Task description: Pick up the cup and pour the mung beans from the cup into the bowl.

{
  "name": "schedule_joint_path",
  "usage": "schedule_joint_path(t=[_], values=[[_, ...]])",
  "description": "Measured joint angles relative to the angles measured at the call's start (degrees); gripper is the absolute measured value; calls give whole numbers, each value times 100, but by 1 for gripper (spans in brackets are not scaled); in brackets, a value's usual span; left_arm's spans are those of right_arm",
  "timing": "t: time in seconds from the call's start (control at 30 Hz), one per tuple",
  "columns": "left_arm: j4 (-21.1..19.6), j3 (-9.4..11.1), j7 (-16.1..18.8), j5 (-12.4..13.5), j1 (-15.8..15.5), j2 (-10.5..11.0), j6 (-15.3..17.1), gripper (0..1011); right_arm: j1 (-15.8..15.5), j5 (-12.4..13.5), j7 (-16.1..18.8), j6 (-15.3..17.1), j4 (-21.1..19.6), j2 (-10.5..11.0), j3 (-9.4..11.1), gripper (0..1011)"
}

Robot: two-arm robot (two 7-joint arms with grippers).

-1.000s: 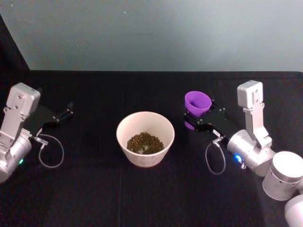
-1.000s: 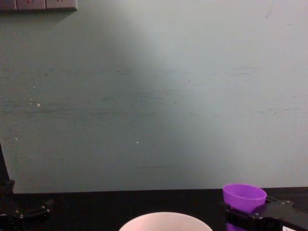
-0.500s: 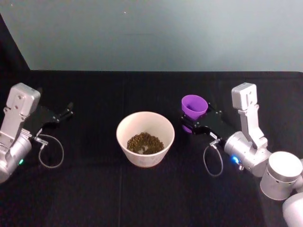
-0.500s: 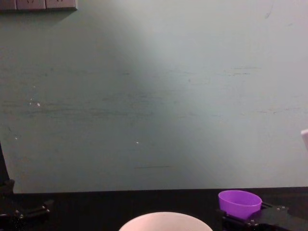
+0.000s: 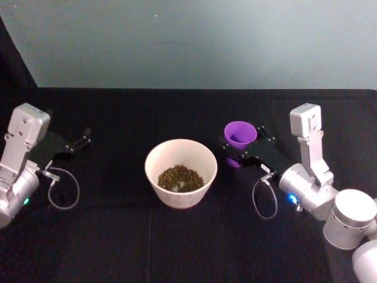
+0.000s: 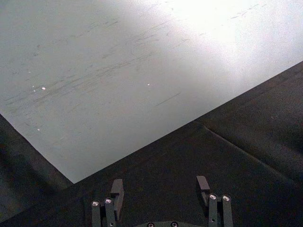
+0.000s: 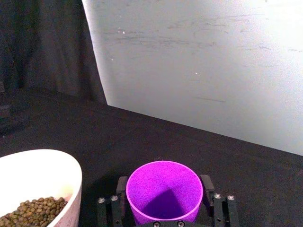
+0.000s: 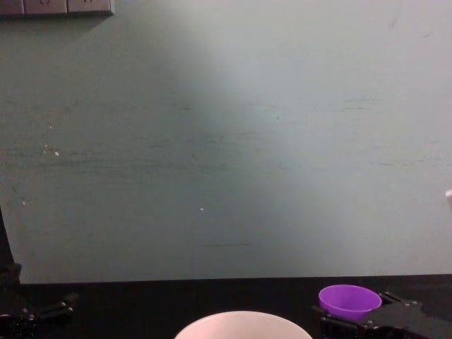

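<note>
The right end effector [image 5: 235, 152] releases the upright cup [image 5: 240, 134], just beside the bowl [image 5: 181, 172].

The left gripper [image 6: 161, 189] hangs above a black cloth-covered worktop [image 6: 246, 142], its two dark fingers [image 6: 116, 189] spread well apart with nothing between them. Small silver screws show on the finger mounts. Beyond the fingers the black cloth runs to a pale, scuffed wall [image 6: 118, 71], marked with faint scratches and a few white specks. A seam crosses the cloth.
</note>
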Motion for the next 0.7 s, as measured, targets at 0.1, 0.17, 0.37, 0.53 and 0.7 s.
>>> schedule_joint_path(t=[0.1,0.17,0.37,0.53,0.7], values=[[0,0,0,0,0,0,0,1000,8,53,0,-24,5,30,-27,993],[0,0,0,0,0,0,0,1000,8,72,0,-26,-22,48,-39,1003],[0,0,0,0,0,0,0,1000,-65,133,-72,-29,-405,165,-55,1003],[0,0,0,0,0,0,0,1000,-176,141,-245,-18,-943,290,-43,1003],[0,0,0,0,0,0,0,1000,-379,70,-651,83,-1462,339,90,1003]])
